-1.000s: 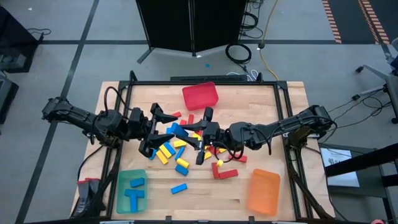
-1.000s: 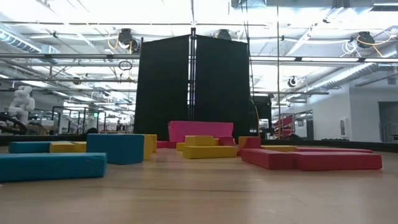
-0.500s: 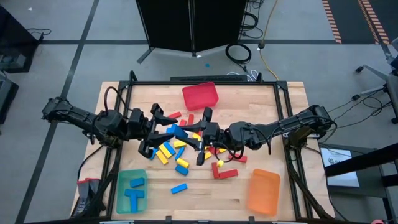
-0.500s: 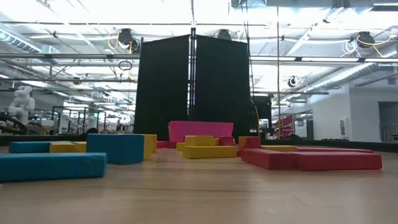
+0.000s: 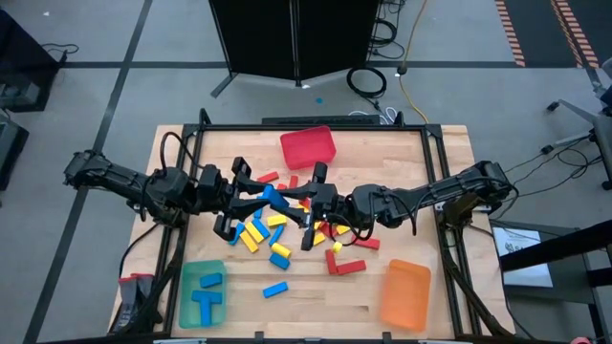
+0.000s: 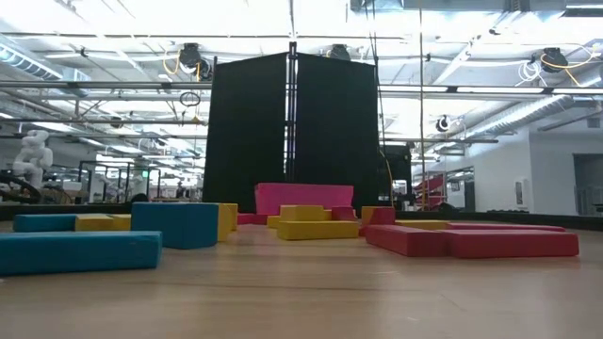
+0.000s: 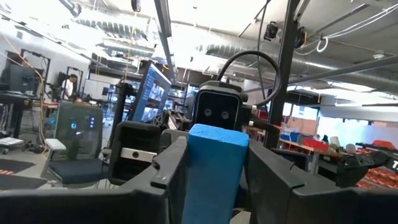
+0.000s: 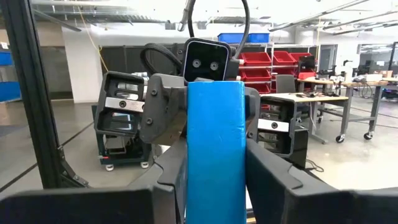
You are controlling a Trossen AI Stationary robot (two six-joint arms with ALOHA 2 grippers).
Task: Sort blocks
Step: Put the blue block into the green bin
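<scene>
one blue block (image 5: 274,195) is being clamped between both claws, just below the red bin (image 5: 308,145): the left claw (image 5: 264,196) is being pressed on one end, the right claw (image 5: 308,204) on the other. the remaining blocks (image 5: 277,250) are being left scattered on the bench (image 5: 411,162), toward the green bin (image 5: 203,293).

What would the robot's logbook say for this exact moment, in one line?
left gripper: shut on blue block | right gripper: shut on same blue block | place: above block pile, mid-table | step: handover
</scene>
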